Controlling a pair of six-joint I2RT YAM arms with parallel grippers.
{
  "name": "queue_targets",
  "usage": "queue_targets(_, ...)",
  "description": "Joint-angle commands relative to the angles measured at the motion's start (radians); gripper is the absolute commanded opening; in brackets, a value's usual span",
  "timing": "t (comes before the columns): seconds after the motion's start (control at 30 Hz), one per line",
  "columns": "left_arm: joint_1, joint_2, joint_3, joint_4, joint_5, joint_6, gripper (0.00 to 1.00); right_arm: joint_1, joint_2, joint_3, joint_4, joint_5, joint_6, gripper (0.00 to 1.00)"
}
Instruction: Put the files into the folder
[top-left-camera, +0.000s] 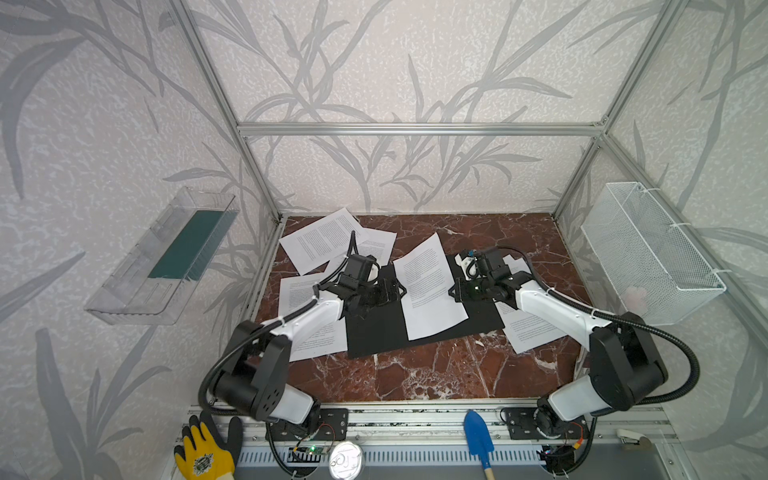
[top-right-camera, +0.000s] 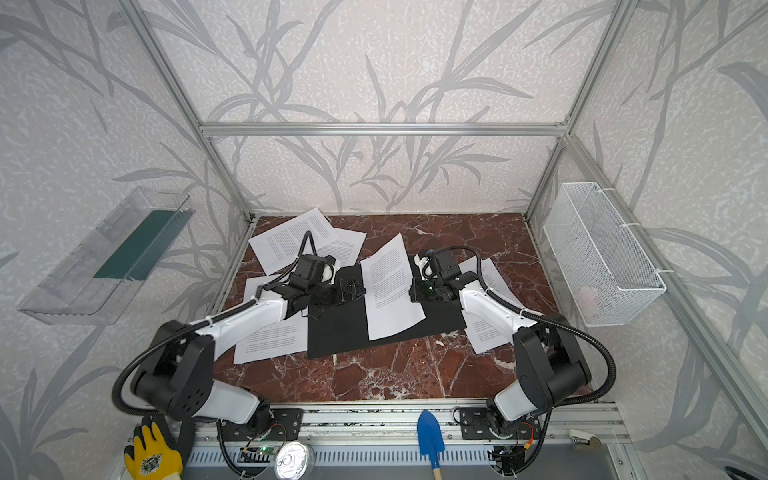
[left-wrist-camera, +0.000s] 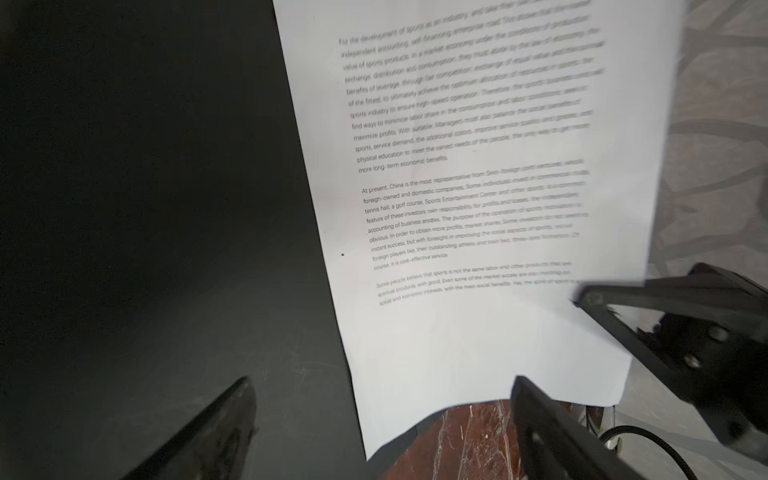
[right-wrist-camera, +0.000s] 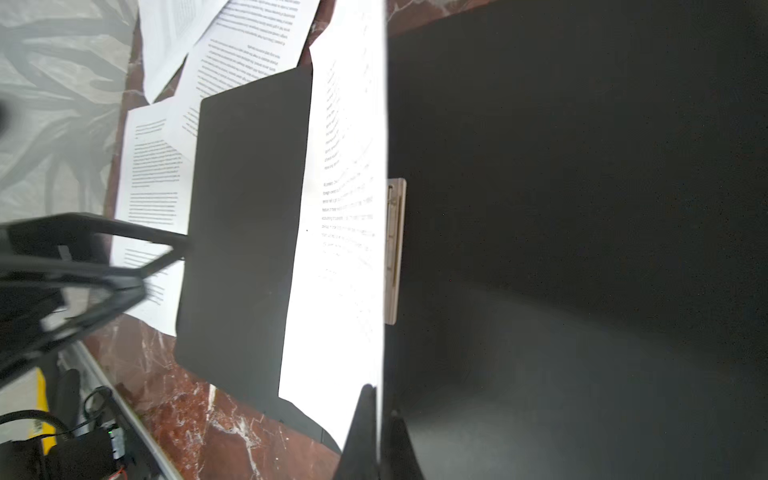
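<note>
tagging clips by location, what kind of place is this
Probably a robotics lab test cell, not a real office: an aluminium frame lined with leaf-print wallpaper boxes in a marble-look tabletop, with a left arm and a right arm bolted to a rail at its front edge.

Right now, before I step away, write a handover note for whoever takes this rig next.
Left gripper: open, above the left half of the folder.
Right gripper: shut on the edge of one sheet, holding it across the open folder.
Other sheets: loose on the table, at far left, near left and right.
Done: folder open. Left: release this sheet, file the rest.
</note>
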Motion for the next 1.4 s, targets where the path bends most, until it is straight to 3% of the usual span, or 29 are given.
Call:
queue_targets(0.0, -0.016, -0.180, -0.036, -0.053, -0.126, 0.052, 0.99, 0.000, -0.008, 0.041, -0.142, 0.149, -0.051, 0.00)
queue_targets(0.17, -0.070, -0.430, -0.146, 0.058, -0.204, 0.080, 0.99, -0.002, -0.034, 0.046, -0.187, 0.319, -0.063, 0.00)
queue_targets(0.3, -0.085, -0.534, -0.213, 0.141, -0.209, 0.089, 0.99, -0.001, -0.051, 0.057, -0.224, 0.428, -0.092, 0.00)
queue_targets(0.7, -0.127, -0.439, -0.147, 0.059, -0.261, 0.096, 0.99, 0.000, -0.043, 0.082, -0.285, 0.626, -0.081, 0.00)
queue_targets(1.37, -0.126, -0.435, -0.193, 0.159, -0.228, 0.104, 0.99, -0.025, 0.041, 0.075, -0.217, 0.406, -0.104, 0.00)
